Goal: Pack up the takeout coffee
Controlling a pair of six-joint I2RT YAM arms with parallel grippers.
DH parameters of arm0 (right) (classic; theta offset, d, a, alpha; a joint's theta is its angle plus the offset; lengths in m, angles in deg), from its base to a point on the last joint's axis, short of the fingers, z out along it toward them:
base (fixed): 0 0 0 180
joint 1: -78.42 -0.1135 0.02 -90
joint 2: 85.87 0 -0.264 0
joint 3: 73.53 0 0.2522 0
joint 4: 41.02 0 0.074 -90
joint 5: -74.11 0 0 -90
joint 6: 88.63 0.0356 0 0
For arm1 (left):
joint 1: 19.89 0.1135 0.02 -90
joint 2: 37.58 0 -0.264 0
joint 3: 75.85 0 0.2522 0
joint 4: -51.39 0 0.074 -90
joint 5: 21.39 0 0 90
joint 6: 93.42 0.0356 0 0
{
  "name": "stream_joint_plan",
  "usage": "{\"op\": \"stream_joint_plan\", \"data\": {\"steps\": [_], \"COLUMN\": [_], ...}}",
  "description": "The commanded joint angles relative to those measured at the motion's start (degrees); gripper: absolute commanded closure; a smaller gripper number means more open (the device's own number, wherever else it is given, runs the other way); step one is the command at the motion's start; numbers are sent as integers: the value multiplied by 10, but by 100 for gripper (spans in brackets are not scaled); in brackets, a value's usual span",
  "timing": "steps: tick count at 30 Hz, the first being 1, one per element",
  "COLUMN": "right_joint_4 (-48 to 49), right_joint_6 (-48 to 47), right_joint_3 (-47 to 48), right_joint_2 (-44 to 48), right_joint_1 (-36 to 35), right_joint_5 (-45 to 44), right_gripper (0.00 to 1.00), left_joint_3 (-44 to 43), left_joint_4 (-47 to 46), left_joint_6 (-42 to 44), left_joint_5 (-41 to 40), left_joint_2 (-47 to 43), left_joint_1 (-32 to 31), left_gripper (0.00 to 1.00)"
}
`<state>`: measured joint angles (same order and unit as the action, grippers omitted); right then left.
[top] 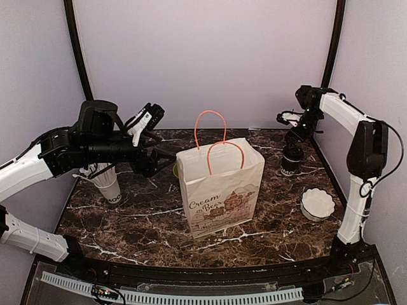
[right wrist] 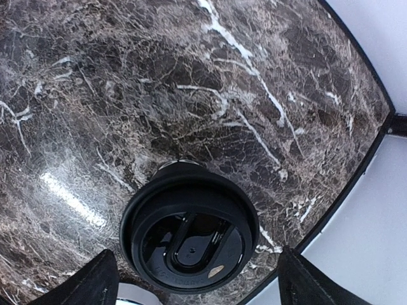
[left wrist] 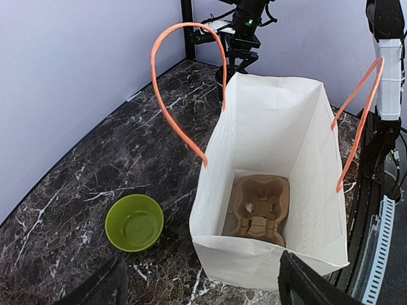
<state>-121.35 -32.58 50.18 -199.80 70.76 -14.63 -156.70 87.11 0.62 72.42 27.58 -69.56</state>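
Two grippers are standing wide open, each holding nothing. Left gripper is hovering just left of the paper bag. Coffee cup is standing upright and lidded at the table's right rear, well apart from the bag, its long axis vertical and its lid pointing up. Right gripper, the nearer one, is hanging directly above it, not touching.

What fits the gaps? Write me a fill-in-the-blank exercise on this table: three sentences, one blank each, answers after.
1. The cardboard cup carrier lies at the bottom of the white paper ____.
2. The takeout coffee cup is closed with a black ____.
3. The bowl in the left wrist view is ____ in colour.
Missing words: bag; lid; green.
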Motion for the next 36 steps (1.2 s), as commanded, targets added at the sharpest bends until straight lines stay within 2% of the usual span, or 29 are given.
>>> {"op": "stream_joint_plan", "data": {"steps": [1, 16, 25, 29, 36], "right_joint_4": [-34, -37, -60, -72, -63], "right_joint_6": [9, 9, 11, 13, 14], "right_joint_3": [21, 17, 35, 30, -17], "right_joint_2": [-17, -40, -56, -39, 49], "right_joint_1": [7, 9, 9, 8, 9], "right_joint_5": [6, 0, 11, 15, 37], "right_gripper": [16, 21, 40, 44, 47], "left_joint_3": [8, 8, 5, -3, -24], "left_joint_4": [-10, -14, -10, -2, 5], "left_joint_6": [-3, -4, -4, 1, 9], "left_joint_5": [5, 18, 19, 15, 15], "left_joint_2": [-9, 5, 4, 3, 10], "left_joint_1": [-1, -1, -1, -2, -1], "left_gripper": [16, 18, 18, 18, 18]}}
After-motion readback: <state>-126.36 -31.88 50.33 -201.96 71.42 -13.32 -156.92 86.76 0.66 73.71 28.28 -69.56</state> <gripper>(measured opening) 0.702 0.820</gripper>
